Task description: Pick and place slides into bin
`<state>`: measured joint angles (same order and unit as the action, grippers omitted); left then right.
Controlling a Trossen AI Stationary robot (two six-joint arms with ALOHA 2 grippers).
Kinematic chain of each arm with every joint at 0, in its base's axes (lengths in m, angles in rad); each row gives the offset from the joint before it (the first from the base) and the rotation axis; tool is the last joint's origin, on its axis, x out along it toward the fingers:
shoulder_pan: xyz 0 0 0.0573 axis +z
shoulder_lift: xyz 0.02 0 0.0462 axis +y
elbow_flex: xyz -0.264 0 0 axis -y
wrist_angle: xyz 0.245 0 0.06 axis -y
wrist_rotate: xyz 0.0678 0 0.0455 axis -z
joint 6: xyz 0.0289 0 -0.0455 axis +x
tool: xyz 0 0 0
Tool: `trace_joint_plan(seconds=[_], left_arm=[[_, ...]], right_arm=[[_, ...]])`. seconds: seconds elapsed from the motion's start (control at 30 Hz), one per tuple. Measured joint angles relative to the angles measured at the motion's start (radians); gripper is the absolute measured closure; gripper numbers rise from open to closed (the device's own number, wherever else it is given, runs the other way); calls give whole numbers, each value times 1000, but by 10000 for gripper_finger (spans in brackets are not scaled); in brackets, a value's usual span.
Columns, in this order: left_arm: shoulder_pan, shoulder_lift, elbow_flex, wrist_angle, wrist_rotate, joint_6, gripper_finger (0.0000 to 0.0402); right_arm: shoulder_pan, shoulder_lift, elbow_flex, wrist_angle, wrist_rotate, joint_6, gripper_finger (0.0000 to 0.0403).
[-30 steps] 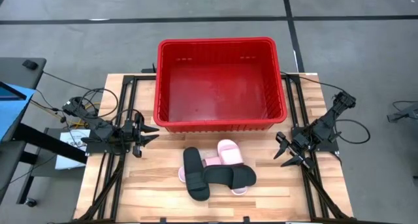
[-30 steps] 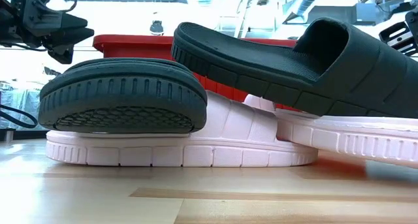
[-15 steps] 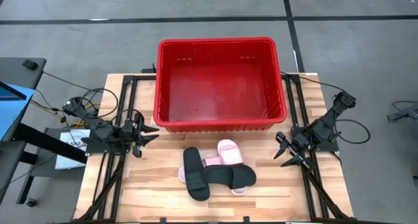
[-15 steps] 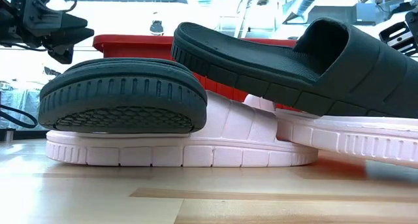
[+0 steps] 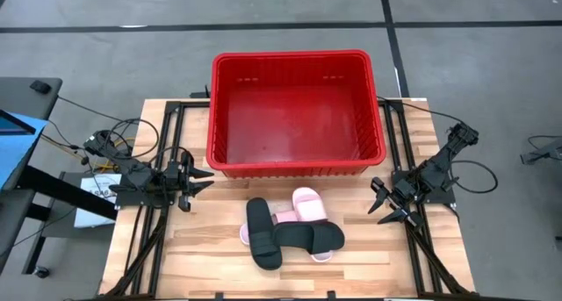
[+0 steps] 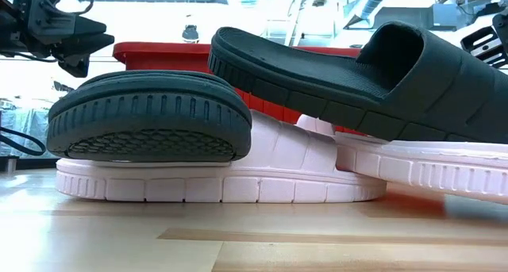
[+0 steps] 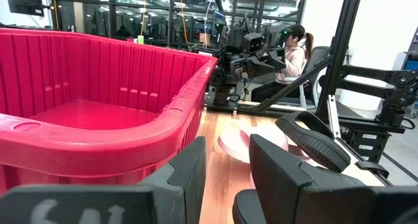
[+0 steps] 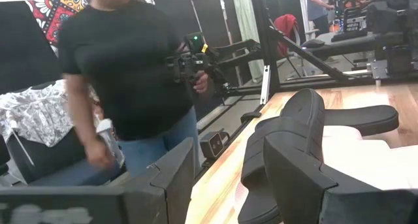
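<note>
**A:** Where are the fingers, and what do they hold?

**B:** The left gripper (image 5: 198, 182) hangs just off the bin's near left corner, fingers (image 7: 186, 178) parted by a modest gap, nothing between them. The right gripper (image 5: 386, 210) sits well to the right of the slides, fingers (image 8: 290, 165) partly open and also empty. Neither touches a slide.

**A:** And the slides?

**B:** All four lie in one heap on the wooden surface (image 5: 176, 266), just in front of the bin (image 5: 299, 165). Two pink slides (image 5: 306, 203) are underneath. One black slide (image 5: 262, 235) lies across them on the left, the other black slide (image 5: 309, 239) crosswise on top, toward the right. From the low view the black ones rest tilted on the pink soles.

**A:** How would they handle?

**B:** They look like moulded foam, so probably light, a bit springy, with ribbed soles that should not slip much. Nothing fragile. The soles look thick, likely too thick for a comfortable pinch across the width.

**A:** So where should one take hold?

**B:** I would judge the wide strap, or the sole's edge, the best spot; the strap arches up clear of the footbed. Start with a black slide, since they lie on top; pulling a pink one first would likely drag the heap.

**A:** The bin?

**B:** Red, slotted, empty inside.
</note>
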<state>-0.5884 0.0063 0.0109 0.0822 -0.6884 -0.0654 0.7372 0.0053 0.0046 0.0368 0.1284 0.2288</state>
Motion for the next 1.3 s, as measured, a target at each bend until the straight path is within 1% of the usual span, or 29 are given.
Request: trace_joint_plan(seconds=[0.13,0.3,0.43,0.5,0.6,0.7,0.77,0.83,0.87,0.93,1.03,1.13,1.3], left_arm=[[0,0,0,0,0,-13,294],[1,0,0,8,-40,-102,294],[1,0,0,36,-19,-164,294],[1,0,0,10,-8,-146,294],[1,1,0,3,-27,-46,294],[1,2,0,6,-32,-32,294],[1,2,0,32,7,-66,294],[-2,2,10,50,107,-84,294],[-7,8,22,49,161,-92,294],[-23,23,58,48,234,-112,294],[-59,75,150,-13,275,-116,294],[-99,175,265,-138,269,-116,294],[-148,411,453,-318,181,-130,294]], right_arm=[[0,0,0,0,0,0,232],[0,0,0,0,0,0,232],[0,0,0,0,0,0,229],[0,0,0,0,0,0,229],[0,0,0,0,0,0,231],[0,0,0,0,0,0,232],[0,0,0,0,0,0,231],[0,0,0,0,0,0,230],[0,0,0,0,0,0,230],[0,0,0,0,0,0,229],[0,0,0,0,0,0,230],[0,0,0,0,0,0,232],[0,0,0,0,0,0,231]])
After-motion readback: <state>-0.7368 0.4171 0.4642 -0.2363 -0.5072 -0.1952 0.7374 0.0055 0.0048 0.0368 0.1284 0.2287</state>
